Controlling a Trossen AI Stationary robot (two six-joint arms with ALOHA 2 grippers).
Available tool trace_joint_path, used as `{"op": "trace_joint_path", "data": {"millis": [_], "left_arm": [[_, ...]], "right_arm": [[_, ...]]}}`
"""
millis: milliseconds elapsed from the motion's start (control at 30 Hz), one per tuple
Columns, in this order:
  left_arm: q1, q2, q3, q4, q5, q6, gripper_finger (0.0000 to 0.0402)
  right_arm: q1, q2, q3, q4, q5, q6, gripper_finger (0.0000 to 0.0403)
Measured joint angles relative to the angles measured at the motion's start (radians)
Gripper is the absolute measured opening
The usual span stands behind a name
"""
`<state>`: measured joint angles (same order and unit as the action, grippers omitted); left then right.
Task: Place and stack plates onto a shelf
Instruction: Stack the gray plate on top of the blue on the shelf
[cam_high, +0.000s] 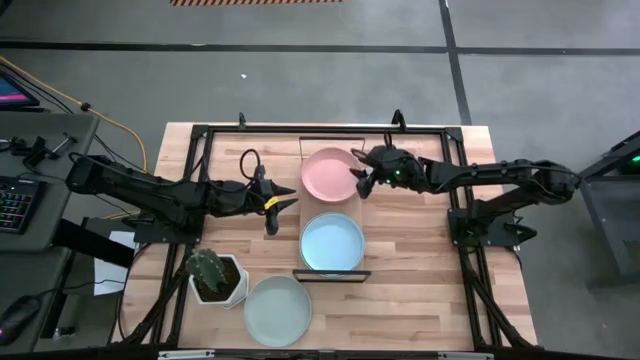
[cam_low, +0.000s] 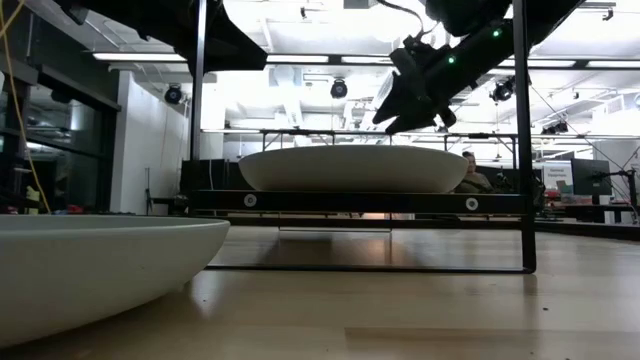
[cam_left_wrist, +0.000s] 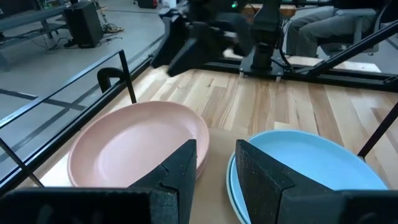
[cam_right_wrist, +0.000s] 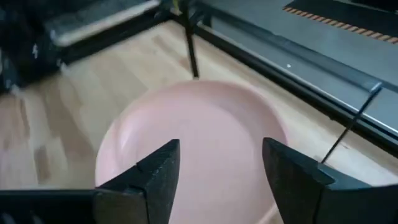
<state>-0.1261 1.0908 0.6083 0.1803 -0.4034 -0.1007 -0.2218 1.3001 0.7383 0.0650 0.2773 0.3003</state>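
**Two plates on the shelf, one on the bench, both grippers empty**

The right gripper (cam_high: 366, 181) hangs over the right rim of the pink plate (cam_high: 331, 174), its fingers (cam_right_wrist: 155, 180) spread wide with nothing between them; in its wrist view the pink plate lies directly beyond and below the fingertips. The left gripper (cam_high: 282, 206) sits just beside the shelf (cam_high: 331, 274), its fingers (cam_left_wrist: 180, 174) parted and empty, pointing toward the gap between the pink plate and the light blue plate (cam_high: 332, 243). Both plates rest side by side on the shelf, the pink one at the far end, the blue one at the near end, edges almost touching. A pale mint green plate (cam_high: 277, 310) lies on the bench (cam_high: 420, 290), nearer than the left fingers, beside a cactus in a white hexagonal pot (cam_high: 214, 277).
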Motion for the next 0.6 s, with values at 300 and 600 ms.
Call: {"op": "trace_joint_path", "data": {"millis": [300,600], "left_arm": [[-0.017,0.0,0.0,-0.011,0.002,0.0,0.0104],[-0.066,0.0,0.0,-0.003,0.03,0.073,0.0104]], "right_arm": [[0.122,-0.089,0.0,-0.244,0.126,-0.045,0.0211],[0.288,-0.278,0.0,-0.485,0.35,0.024,0.0211]]}}
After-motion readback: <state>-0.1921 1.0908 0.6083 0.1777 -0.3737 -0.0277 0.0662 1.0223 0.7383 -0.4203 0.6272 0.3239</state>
